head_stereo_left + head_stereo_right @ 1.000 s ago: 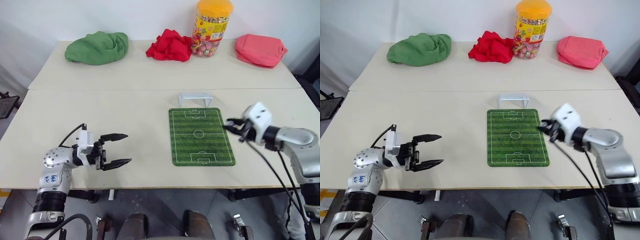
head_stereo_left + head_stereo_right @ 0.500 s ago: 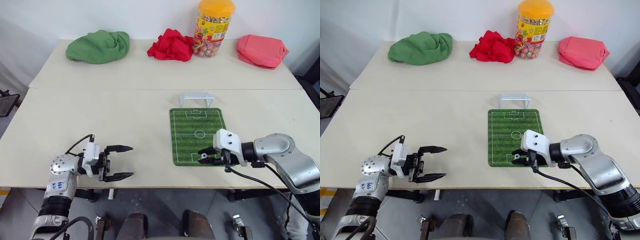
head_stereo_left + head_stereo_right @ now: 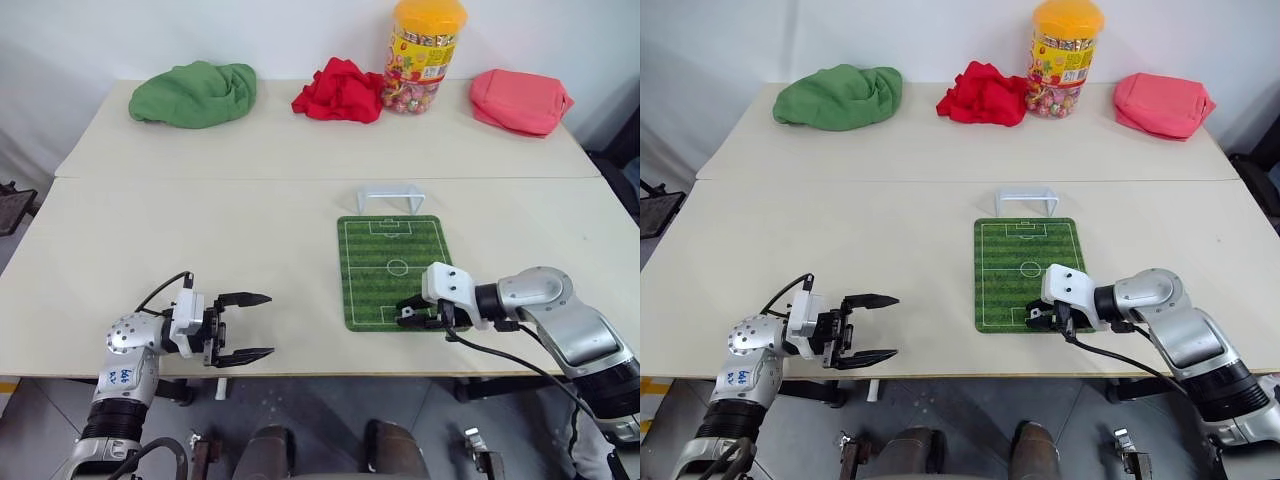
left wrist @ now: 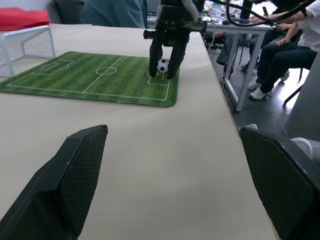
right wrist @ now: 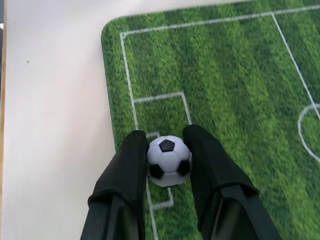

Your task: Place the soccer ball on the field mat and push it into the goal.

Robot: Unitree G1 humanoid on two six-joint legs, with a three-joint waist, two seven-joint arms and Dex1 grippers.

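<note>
While clamping the soccer ball (image 5: 168, 160), right pincer (image 5: 167, 150) over field mat (image 3: 395, 268), left pincer (image 3: 255, 325) apart, jar label unreadable.

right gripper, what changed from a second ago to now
The right gripper swung from beside the field mat's right edge down over its near end, jaws shut on the soccer ball throughout. The left gripper kept open; the goal stayed put.

r claw (image 3: 1038, 317) low over near end of field mat (image 3: 1028, 255); l claw (image 3: 873, 326) open.
</note>
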